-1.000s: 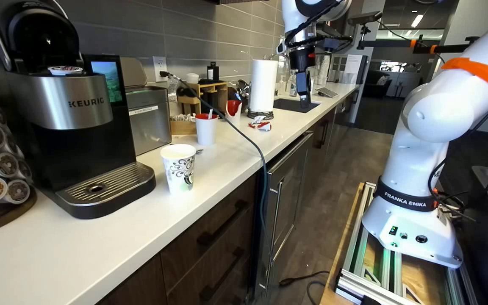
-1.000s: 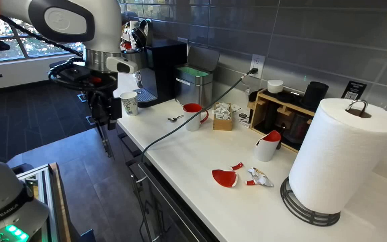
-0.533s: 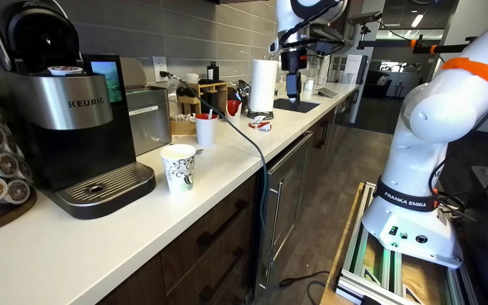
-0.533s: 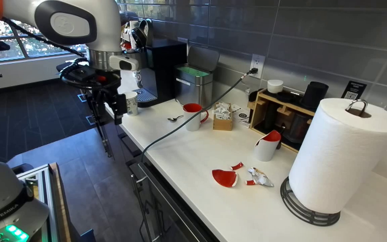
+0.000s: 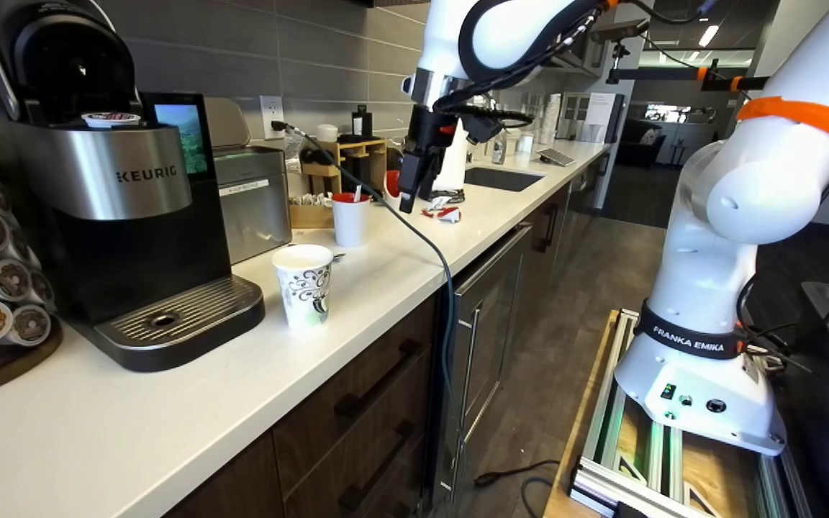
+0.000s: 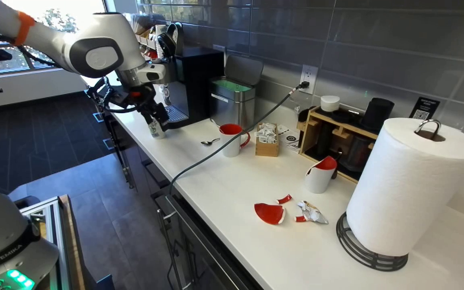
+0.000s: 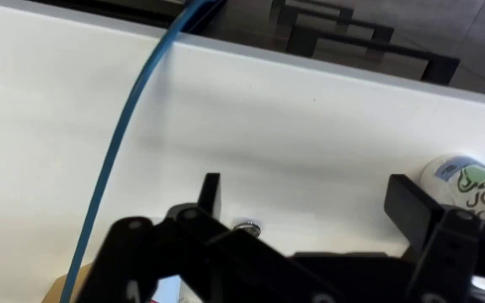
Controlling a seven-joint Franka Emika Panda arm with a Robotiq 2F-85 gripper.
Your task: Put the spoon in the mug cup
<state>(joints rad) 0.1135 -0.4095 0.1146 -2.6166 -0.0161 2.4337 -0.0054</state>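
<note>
The spoon (image 6: 210,142) lies on the counter beside the mug cup (image 6: 232,141), which is white outside with red inside and a red handle. Both also show in an exterior view: the spoon (image 5: 339,257), partly hidden by the paper cup, and the mug cup (image 5: 351,221). A thin handle sticks out of the mug cup. My gripper (image 5: 414,201) is open and empty above the counter, tilted; it also shows in an exterior view (image 6: 158,121). In the wrist view my fingers (image 7: 303,185) are wide apart; the spoon's tip (image 7: 249,228) shows beside one finger, the rest hidden.
A patterned paper cup (image 5: 304,285) stands near the coffee machine (image 5: 134,216). A dark cable (image 6: 212,155) crosses the counter by the mug cup. A broken mug (image 6: 320,177), red shards (image 6: 270,213) and a paper towel roll (image 6: 413,185) are farther along.
My gripper has swung in over the counter and tilted, moving toward the coffee machine side. It now covers part of the paper cup in an exterior view. The spoon and mug cup have not moved.
</note>
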